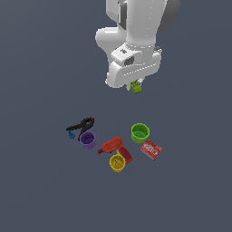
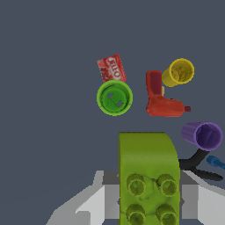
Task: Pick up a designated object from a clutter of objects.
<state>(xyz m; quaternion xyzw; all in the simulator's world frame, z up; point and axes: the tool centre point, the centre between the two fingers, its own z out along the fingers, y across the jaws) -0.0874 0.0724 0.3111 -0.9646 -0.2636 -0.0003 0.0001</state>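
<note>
My gripper [image 1: 135, 86] is shut on the tiny yellow-green block [image 1: 136, 88] and holds it high above the clutter. In the wrist view the block [image 2: 147, 171] fills the space between my grey fingers [image 2: 99, 197] and shows round studs. Below lie the purple cup [image 1: 88, 139], yellow cup [image 1: 117, 163], green cup [image 1: 140, 133], red drill [image 1: 116, 148], red box [image 1: 151, 149], black clamp [image 1: 81, 125] and small blue piece [image 1: 71, 135]. The wrist view shows the green cup [image 2: 114, 98], red box [image 2: 111, 68], drill [image 2: 159, 97], yellow cup [image 2: 179, 72] and purple cup [image 2: 203, 135].
The clutter sits on a plain dark grey floor [image 1: 41, 190]. The arm's white body [image 1: 136, 31] hangs over the far middle of the exterior view.
</note>
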